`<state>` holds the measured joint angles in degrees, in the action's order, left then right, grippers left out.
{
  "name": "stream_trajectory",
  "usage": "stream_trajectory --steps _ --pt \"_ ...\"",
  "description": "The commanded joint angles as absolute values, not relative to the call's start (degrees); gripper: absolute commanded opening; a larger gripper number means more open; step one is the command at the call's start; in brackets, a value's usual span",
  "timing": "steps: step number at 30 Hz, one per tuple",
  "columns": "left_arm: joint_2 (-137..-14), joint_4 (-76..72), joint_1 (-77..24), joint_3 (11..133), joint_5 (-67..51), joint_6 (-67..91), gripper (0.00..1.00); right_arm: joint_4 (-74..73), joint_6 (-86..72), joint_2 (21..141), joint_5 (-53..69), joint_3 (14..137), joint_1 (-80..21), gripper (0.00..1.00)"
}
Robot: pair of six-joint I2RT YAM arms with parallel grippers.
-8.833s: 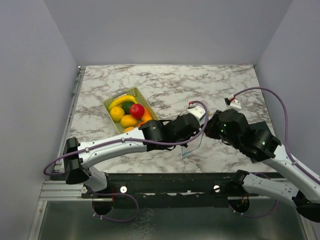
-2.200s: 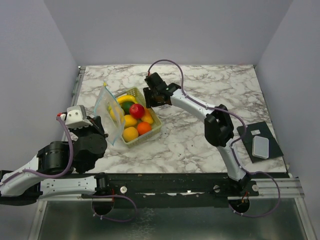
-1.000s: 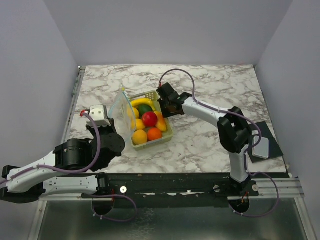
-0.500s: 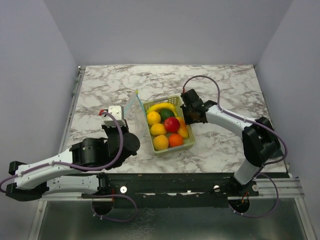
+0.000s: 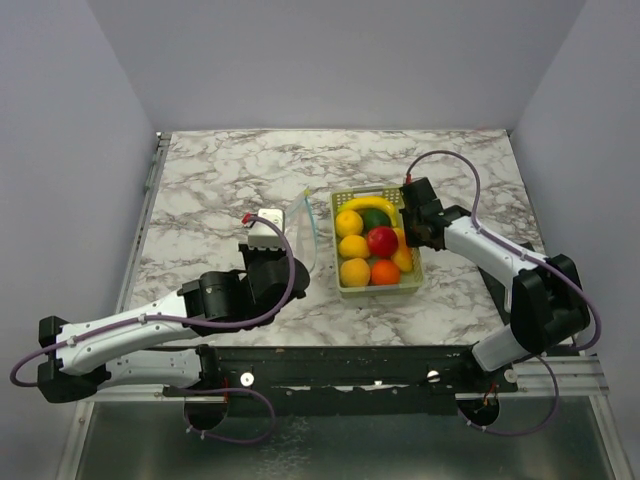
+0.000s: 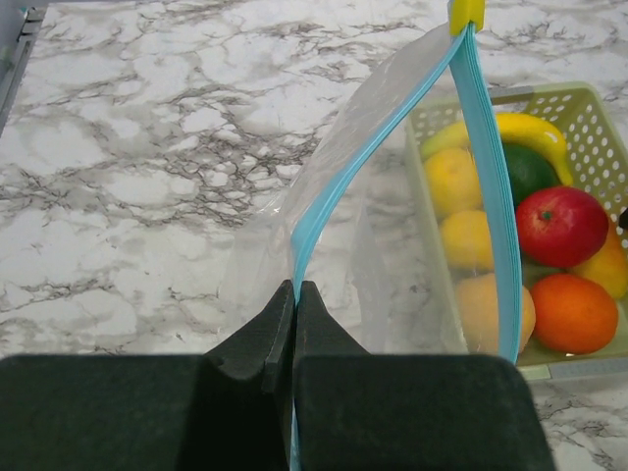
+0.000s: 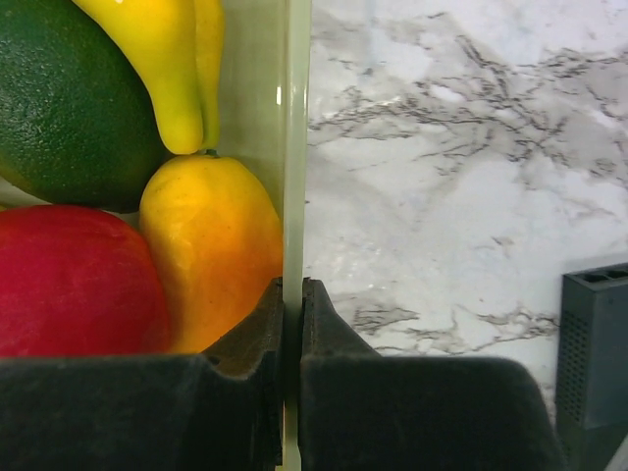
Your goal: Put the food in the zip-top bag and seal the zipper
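Nearest, the left arm (image 5: 150, 328) is raised well above the near part of the counter (image 5: 220, 185). Its jaws are clenched on the blue zipper (image 6: 491, 216) at one corner of the clear bag (image 6: 260, 255). The bag hangs from the jaws above the counter with its mouth gaping and a yellow slider (image 6: 467, 12) at the far end. Just right of it is the basket (image 5: 378, 291), holding all the food: banana (image 5: 370, 205), green piece (image 5: 377, 219), apple (image 5: 383, 241), orange (image 5: 385, 272) and lemon (image 5: 349, 222). The right arm (image 5: 480, 245) reaches in from the right, its jaws clamped on the basket's right wall. A dark tray (image 7: 594, 363) sits by the counter's right edge. Beyond and to the left the counter lies open, hemmed in by grey walls (image 5: 70, 150).
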<state>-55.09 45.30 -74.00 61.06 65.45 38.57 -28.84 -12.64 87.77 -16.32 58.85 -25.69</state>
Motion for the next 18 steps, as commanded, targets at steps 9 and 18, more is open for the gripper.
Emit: stream_trajectory --steps 9,18 --pt "-58.37 32.53 -67.67 57.2 52.42 31.55 0.0 -32.08 -9.9 89.11 -22.28 59.73 -23.17 0.18" --pt "-59.84 30.43 -66.28 56.91 50.45 29.02 0.0 -40.41 -12.4 84.59 -22.81 65.82 -23.18 0.46"
